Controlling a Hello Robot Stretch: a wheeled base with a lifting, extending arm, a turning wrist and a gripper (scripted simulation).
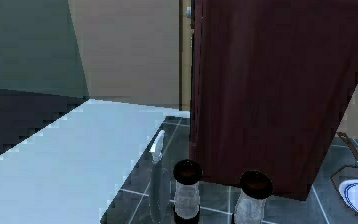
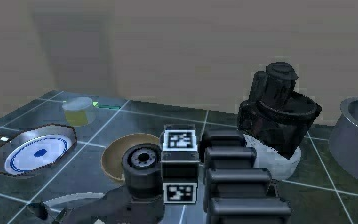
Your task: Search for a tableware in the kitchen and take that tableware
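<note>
A tall dark red-brown cabinet (image 1: 272, 90) takes the forward view's upper right, over a dark tiled bench (image 1: 132, 195) with pale grout lines. A pale blue-white slab (image 1: 67, 160) slopes across the lower left. At upper left a tan wall (image 1: 127, 45) meets a grey-green wall (image 1: 27, 45) above dark floor (image 1: 17, 110). In the arm side view a beige wall (image 2: 187, 40) spans the top behind the bench.
</note>
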